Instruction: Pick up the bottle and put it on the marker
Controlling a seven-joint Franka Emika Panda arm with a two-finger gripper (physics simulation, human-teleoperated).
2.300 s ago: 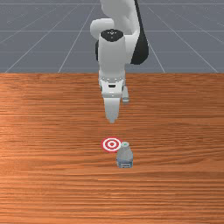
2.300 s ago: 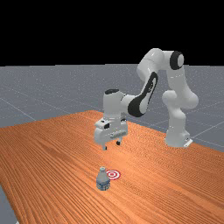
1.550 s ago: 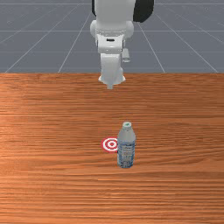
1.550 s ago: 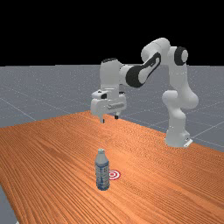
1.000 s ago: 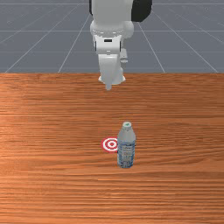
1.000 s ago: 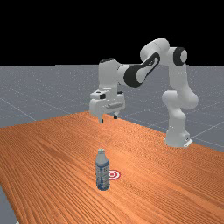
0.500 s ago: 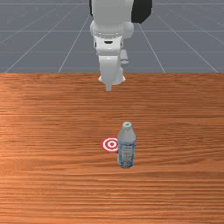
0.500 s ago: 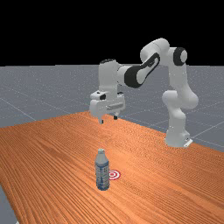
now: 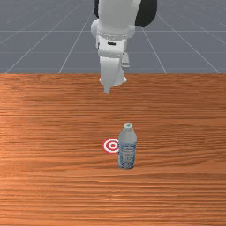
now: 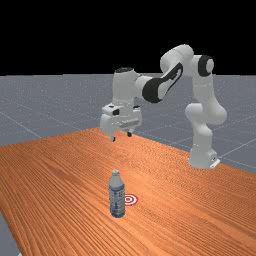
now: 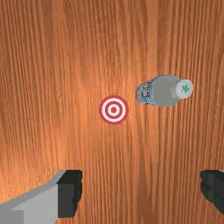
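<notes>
Far view, end effector [image 10: 121,136]: is hovering high over the worktop [image 10: 60,170], carrying nothing; its fingers [image 11: 70,194] are standing wide apart.
bottle [image 9: 127,150]: is standing upright on the worktop, cap [image 11: 185,89] uppermost, near the marker [image 11: 113,110] — in the front view, to that view's right of it.
marker: is lying flat; in the wrist view a strip of wood is showing between its ring and the bottle.
progress: neither the lift nor the placing is standing as done; judging by the layout, the task is sitting at its approach stage.
remaining: lining up over the bottle, lowering, gripping, lifting, a short shift, setting down centred, letting go.
risk: a tall bottle is likely to be tipping if one finger catches it — descent is needing good alignment.
</notes>
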